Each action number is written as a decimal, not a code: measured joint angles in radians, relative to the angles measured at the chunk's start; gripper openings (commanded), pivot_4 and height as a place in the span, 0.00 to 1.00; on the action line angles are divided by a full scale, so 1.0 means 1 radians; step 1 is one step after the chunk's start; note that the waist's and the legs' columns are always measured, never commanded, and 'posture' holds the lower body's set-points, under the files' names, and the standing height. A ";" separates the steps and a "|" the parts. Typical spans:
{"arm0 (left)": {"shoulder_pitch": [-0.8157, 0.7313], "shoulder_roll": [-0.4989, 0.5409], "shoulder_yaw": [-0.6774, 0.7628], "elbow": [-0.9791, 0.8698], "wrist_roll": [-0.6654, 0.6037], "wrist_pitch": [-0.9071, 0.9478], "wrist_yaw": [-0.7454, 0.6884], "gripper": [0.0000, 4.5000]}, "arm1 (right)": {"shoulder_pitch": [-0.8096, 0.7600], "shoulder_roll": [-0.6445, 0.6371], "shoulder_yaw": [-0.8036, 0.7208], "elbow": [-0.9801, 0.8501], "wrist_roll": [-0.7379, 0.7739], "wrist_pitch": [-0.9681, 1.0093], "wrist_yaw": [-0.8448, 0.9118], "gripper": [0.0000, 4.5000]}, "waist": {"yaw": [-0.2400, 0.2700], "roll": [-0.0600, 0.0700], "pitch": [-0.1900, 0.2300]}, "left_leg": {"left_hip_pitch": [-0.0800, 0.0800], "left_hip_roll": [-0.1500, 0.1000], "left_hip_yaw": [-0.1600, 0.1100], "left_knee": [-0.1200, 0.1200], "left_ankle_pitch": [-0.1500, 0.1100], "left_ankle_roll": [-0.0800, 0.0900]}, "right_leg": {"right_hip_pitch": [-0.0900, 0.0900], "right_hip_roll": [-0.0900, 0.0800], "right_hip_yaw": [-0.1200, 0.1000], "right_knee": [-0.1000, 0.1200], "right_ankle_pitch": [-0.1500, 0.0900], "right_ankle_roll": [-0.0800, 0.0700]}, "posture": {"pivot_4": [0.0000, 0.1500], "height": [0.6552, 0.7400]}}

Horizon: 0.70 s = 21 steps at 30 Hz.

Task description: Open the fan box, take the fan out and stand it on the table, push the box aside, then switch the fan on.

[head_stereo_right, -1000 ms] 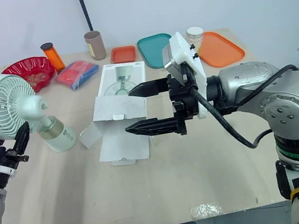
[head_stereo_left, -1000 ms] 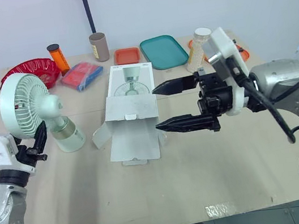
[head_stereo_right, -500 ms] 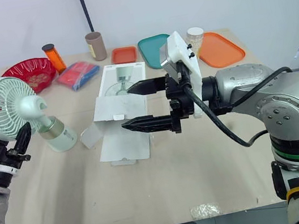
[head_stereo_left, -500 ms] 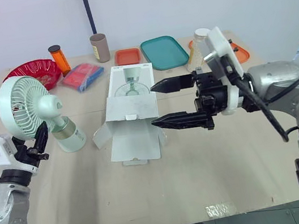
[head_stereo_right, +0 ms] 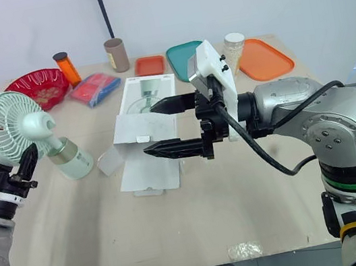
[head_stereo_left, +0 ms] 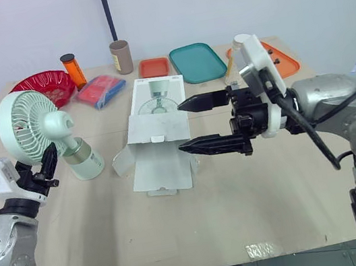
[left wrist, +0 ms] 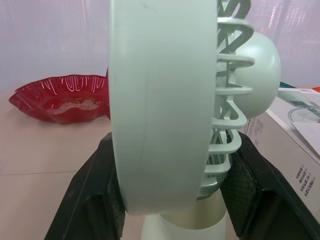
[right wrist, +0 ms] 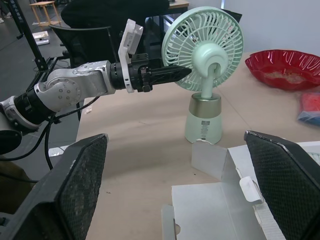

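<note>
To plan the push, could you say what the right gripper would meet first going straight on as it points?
Probably the fan, near its base: the open right gripper hovers over the box, pointing across it. The box's side flap might catch first; depth is unclear.

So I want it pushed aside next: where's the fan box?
In the left eye view the box sits mid-table, flaps open toward the robot, with the fan to its left and the open right pincer at its right edge.
</note>
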 measured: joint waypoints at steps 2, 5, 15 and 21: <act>0.000 0.000 0.001 0.000 -0.003 0.001 -0.003 0.64 | 0.000 0.000 0.000 0.000 0.000 0.000 0.000 1.00 | 0.000 0.000 0.000 | 0.000 0.000 0.000 0.000 0.000 0.000 | 0.000 0.000 0.000 0.000 0.000 0.000 | 1.00 1.00; 0.018 0.001 -0.016 0.011 -0.006 0.023 -0.005 0.87 | 0.002 0.000 0.000 0.000 0.000 0.000 0.000 1.00 | 0.000 0.000 0.000 | 0.000 0.000 0.000 0.000 0.000 0.000 | 0.000 0.000 0.000 0.000 0.000 0.000 | 1.00 1.00; 0.023 0.002 -0.022 0.031 -0.001 0.035 -0.001 1.00 | 0.024 0.000 0.001 -0.002 -0.008 -0.002 0.001 1.00 | 0.000 -0.003 0.002 | -0.002 0.000 -0.001 0.000 0.000 0.000 | -0.001 0.000 0.000 -0.001 0.000 0.000 | 1.00 1.00; 0.060 0.002 -0.013 0.008 -0.019 0.059 0.003 1.00 | 0.024 0.000 0.001 -0.003 -0.009 -0.002 0.001 1.00 | -0.001 -0.003 0.002 | -0.002 0.001 -0.001 -0.001 0.000 0.000 | -0.001 0.000 0.000 -0.001 0.000 0.000 | 1.00 1.00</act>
